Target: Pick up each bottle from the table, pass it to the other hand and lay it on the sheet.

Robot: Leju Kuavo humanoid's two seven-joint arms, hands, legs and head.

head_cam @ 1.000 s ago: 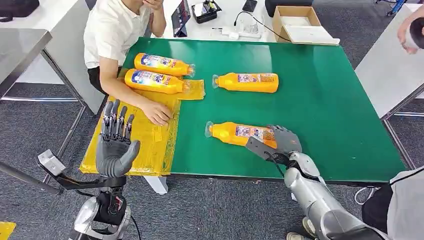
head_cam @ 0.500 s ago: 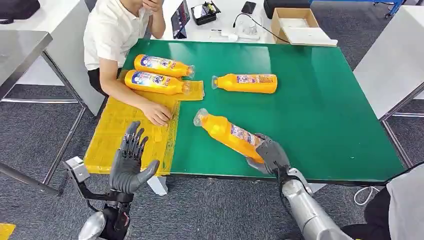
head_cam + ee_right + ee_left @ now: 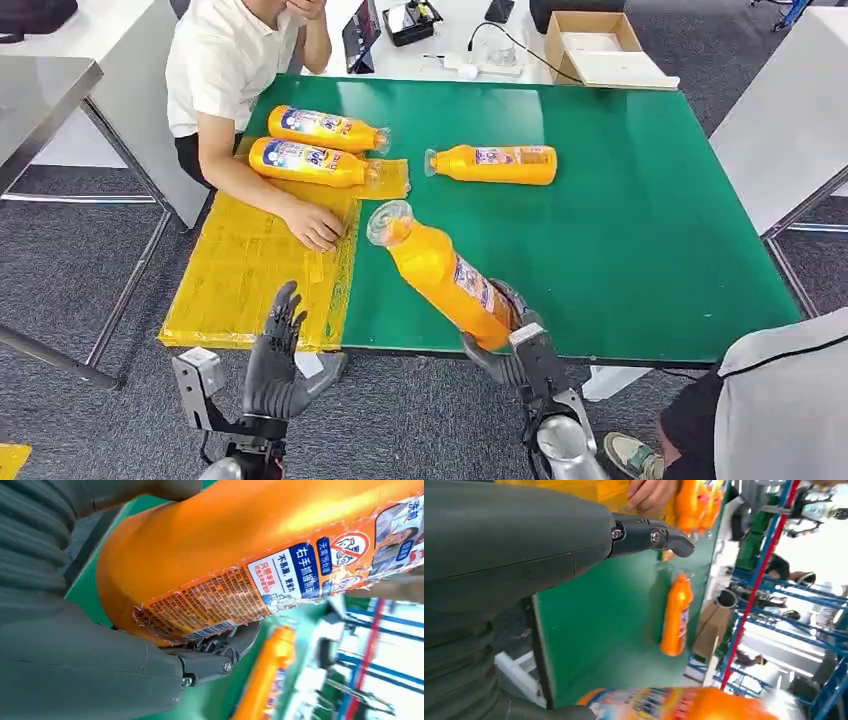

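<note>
Right robot hand (image 3: pixel 508 340) grasps the base of an orange bottle (image 3: pixel 440 275) lifted off the green surface (image 3: pixel 640 200), its cap tilted toward 11 o'clock. Left robot hand (image 3: pixel 278 352) is released, fingers apart, at 6 o'clock of the yellow sheet (image 3: pixel 250 265), where two bottles (image 3: pixel 310 145) lie. Another bottle (image 3: pixel 495 165) lies at 12 o'clock.

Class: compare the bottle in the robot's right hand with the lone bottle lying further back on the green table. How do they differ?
The held bottle is lifted and tilted, cap up; the far bottle lies flat on the green table. The right hand grips the held bottle's base; nothing touches the far bottle. Both are orange with clear caps and labels.
</note>
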